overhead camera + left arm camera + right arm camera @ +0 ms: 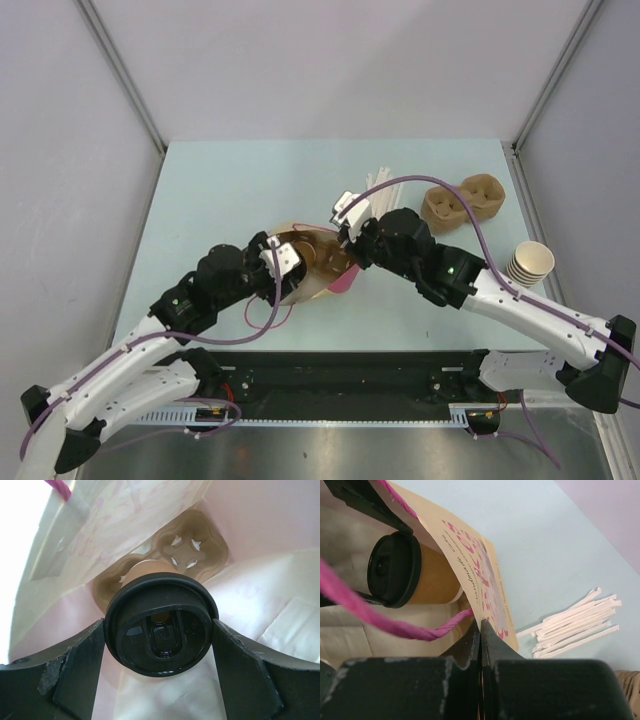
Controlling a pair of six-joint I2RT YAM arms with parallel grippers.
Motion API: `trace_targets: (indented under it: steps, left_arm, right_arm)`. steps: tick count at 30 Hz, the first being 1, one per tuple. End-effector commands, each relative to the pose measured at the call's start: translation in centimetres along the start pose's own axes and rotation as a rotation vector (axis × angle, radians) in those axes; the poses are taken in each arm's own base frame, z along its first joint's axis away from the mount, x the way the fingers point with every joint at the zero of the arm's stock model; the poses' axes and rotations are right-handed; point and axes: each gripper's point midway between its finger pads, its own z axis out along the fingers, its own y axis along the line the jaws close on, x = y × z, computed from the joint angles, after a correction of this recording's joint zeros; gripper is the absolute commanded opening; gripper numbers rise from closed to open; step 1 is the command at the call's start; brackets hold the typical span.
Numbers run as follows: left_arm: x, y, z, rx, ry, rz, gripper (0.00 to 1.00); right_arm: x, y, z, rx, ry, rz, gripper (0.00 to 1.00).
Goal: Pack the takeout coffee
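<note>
The black-lidded brown paper cup was tipped well over on its side, clamped in the left pincer, base toward the moulded pulp carrier; the right pincer pinched the printed paper bag.

**Top view:** fixed high behind the near edge of the worktop, facing down and forward. It is distant enough to cover the whole surface and the bag.

**Left wrist view:** at the bag mouth, facing in past the left pincer onto the cup lid, very close.

**Right wrist view:** facing along the right pincer at the bag's outer wall, close, with straws beyond.

**Shared:** both wrist views show the cup and the bag.
</note>
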Motion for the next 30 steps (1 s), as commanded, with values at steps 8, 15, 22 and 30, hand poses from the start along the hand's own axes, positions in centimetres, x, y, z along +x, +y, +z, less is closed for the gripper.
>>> trace_targets:
  steps: [8,15,22,30]
  left_arm:
    - [-0.7,1.4,-0.9,-0.107,-0.04,0.223,0.16]
    - [-1.1,1.2,-1.1,-0.128,-0.06,0.362,0.14]
    - [0.0,1.8,-0.3,-0.162,-0.025,0.488,0.12]
    - [-0.1,-0.4,0.0,-0.062,-0.082,0.554,0.11]
  right_arm:
    - [-4.2,2.1,-1.6,-0.031,-0.192,-0.06,0.0]
    - [-5.0,2.6,-0.9,-0.002,-0.22,-0.114,0.0]
    - [-4.1,4.1,-1.0,-0.055,-0.19,-0.127,0.0]
    - [-4.3,4.8,-0.6,-0.084,-0.207,-0.128,0.0]
